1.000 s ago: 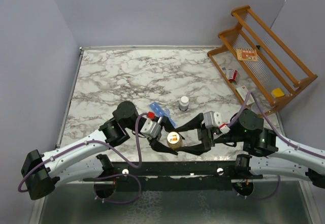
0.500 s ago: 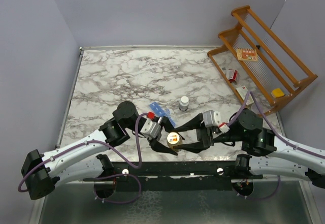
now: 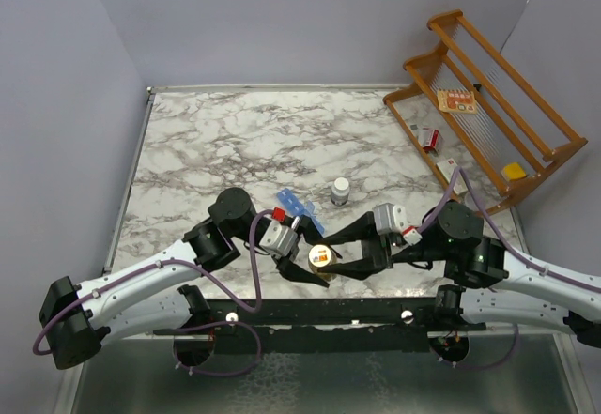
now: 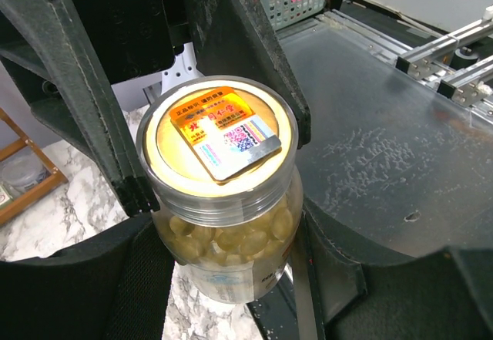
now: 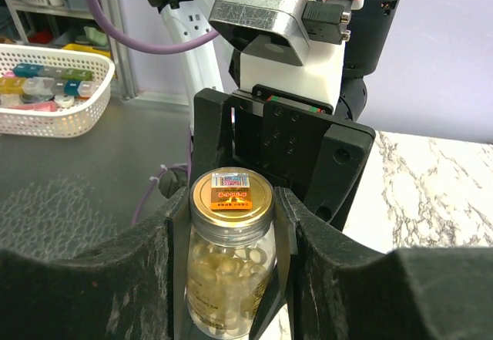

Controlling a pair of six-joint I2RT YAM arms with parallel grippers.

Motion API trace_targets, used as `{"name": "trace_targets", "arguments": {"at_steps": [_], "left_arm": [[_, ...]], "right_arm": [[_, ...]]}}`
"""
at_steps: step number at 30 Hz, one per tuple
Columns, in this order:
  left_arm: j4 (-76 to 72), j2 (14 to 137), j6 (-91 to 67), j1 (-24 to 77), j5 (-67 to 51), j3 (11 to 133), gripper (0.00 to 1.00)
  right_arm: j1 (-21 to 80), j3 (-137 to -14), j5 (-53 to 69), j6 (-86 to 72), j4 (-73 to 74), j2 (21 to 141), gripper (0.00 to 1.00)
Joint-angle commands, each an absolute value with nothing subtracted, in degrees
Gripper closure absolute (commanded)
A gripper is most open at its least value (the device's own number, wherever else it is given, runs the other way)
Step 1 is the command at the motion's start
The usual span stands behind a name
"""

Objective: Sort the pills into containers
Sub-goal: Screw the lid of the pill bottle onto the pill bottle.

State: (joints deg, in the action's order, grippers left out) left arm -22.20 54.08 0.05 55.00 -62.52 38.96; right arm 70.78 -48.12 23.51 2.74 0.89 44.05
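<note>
A clear amber bottle (image 3: 320, 258) full of yellowish pills (image 4: 231, 236) is held upright above the table's front edge. My left gripper (image 3: 315, 266) is shut on its body, with a black finger (image 4: 85, 278) on each side. The gold lid (image 5: 232, 193) with an orange sticker is on. My right gripper (image 5: 231, 205) reaches in from the right, and its fingers (image 5: 286, 224) press against both sides of the lid. The blue strip of containers (image 3: 299, 207) lies on the marble just behind the left wrist, partly hidden by it.
A small dark bottle with a white cap (image 3: 340, 190) stands behind the two grippers. A wooden rack (image 3: 488, 114) holding small boxes leans at the back right. The black front rail (image 3: 310, 315) runs just below the bottle. A white basket (image 5: 46, 101) sits off the table.
My right gripper's fingers have narrowed onto the lid. The left gripper and the bottle have stayed put.
</note>
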Motion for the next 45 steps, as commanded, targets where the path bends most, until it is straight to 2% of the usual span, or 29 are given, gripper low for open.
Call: {"name": "trace_targets", "arguments": {"at_steps": [1,4,5,6,18,30,31,32,34,42,43,44,45], "left_arm": [[-23.56,53.42,0.70,55.11,-59.79,39.96,1.00],[-23.55,52.69,1.17,55.11,-56.94,39.58,1.00],[-23.55,52.27,1.29,55.11,-55.39,39.48,1.00],[-23.55,51.92,1.35,55.11,-53.89,39.27,1.00],[-23.55,47.50,1.33,55.11,-32.38,37.36,1.00],[-23.55,47.24,1.54,55.15,-25.35,36.98,1.00],[-23.55,47.35,1.62,55.11,-25.51,37.04,1.00],[-23.55,47.37,1.64,55.11,-25.77,37.08,1.00],[-23.55,47.30,1.66,55.11,-26.22,37.00,1.00],[-23.08,46.39,1.57,55.11,-25.77,36.39,1.00],[-23.03,46.25,1.66,55.11,-25.60,36.39,1.00],[-22.96,46.16,1.70,55.11,-25.26,36.39,1.00],[-22.87,46.10,1.82,55.11,-25.17,36.36,1.00]], "right_arm": [[70.84,-47.63,26.19,2.34,0.16,44.83,0.68],[70.84,-47.66,25.96,2.62,0.53,45.05,0.92],[70.84,-47.68,25.32,2.76,0.65,45.04,0.98],[70.84,-47.60,24.72,2.79,0.77,45.00,0.99],[70.84,-47.99,18.63,5.05,4.77,45.86,0.99],[70.84,-47.83,12.79,6.66,4.97,47.29,0.99],[70.84,-48.23,11.88,6.14,5.25,47.88,0.95],[70.85,-48.66,11.23,6.03,5.79,48.48,0.83],[70.84,-49.23,10.43,6.22,6.48,49.44,0.74],[70.84,-48.77,6.62,6.50,5.80,48.33,0.64],[70.84,-48.63,5.99,6.58,5.76,47.88,0.64],[70.84,-48.52,5.50,6.50,5.60,47.37,0.72],[70.84,-48.33,5.11,6.50,5.48,46.90,0.85]]}}
